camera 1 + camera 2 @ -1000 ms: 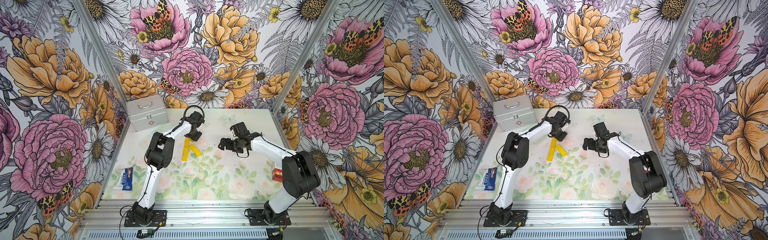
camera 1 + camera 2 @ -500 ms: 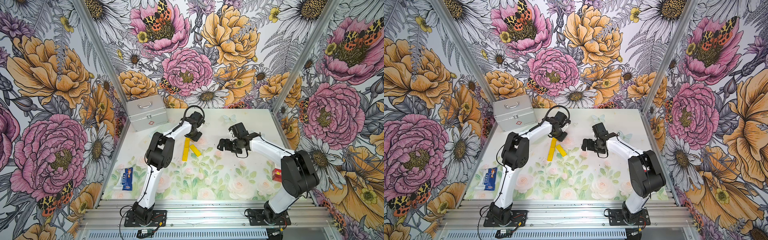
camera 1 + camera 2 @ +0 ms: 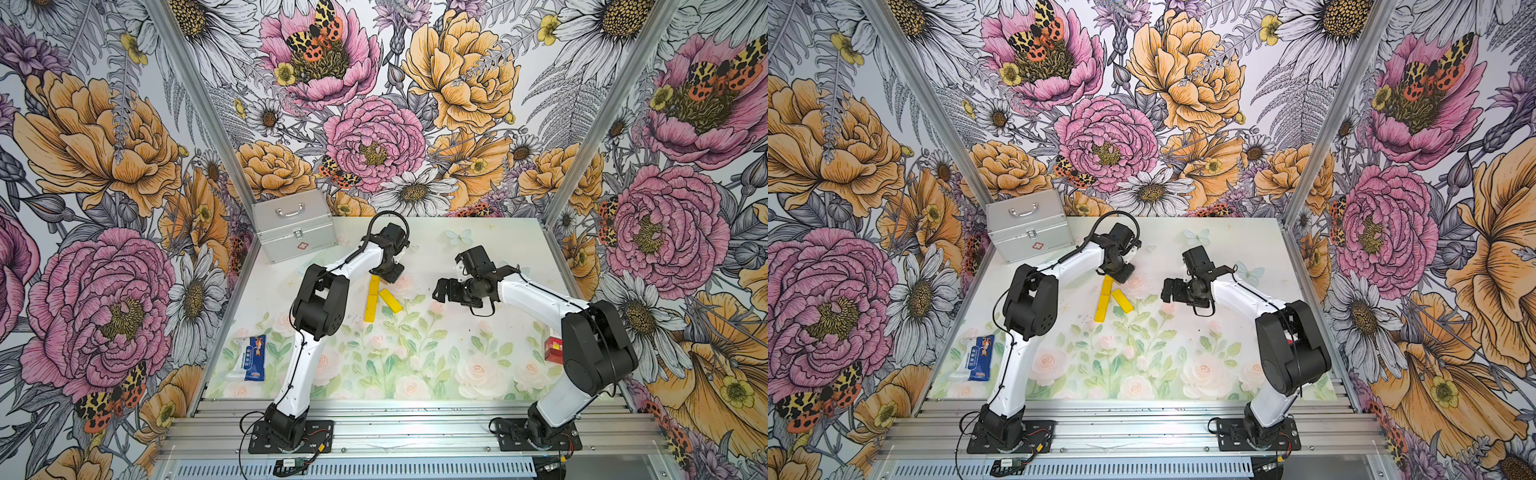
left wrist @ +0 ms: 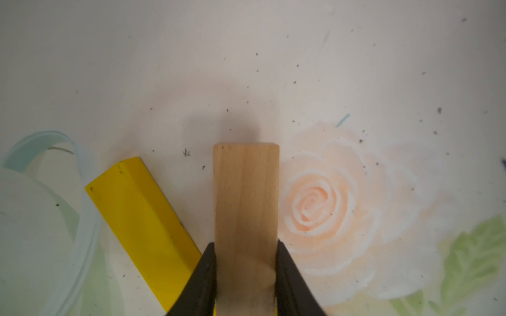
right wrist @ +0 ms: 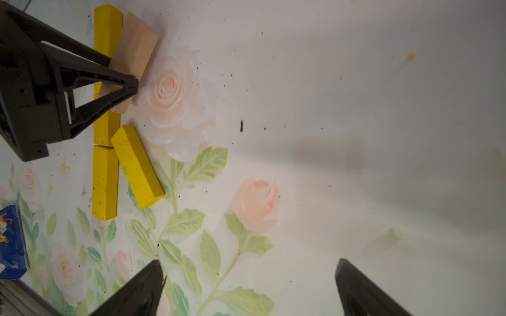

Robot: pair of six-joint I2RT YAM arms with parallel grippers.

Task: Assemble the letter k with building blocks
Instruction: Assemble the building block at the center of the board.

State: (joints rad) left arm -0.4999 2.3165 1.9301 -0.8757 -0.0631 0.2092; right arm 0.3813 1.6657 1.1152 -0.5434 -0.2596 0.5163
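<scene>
I'm judging the k approx. three-quarters done. The yellow stem is lying near mid-frame in both top views. The right wrist view is showing it as three yellow blocks end to end. The yellow lower arm is slanting off it toward the lower right, touching or v. nearly touching the stem.

The left gripper is sitting just above the stem's upper end in the top views and is clamping the tan block by its sides. The block is angling away from the stem as the upper arm. I can't tell whether it's lying flat on the table.

The right gripper is hanging wide apart w/ nothing in it, right of centre and well clear.

What I'm reckoning is left: seat the tan block against the stem and let go.
</scene>
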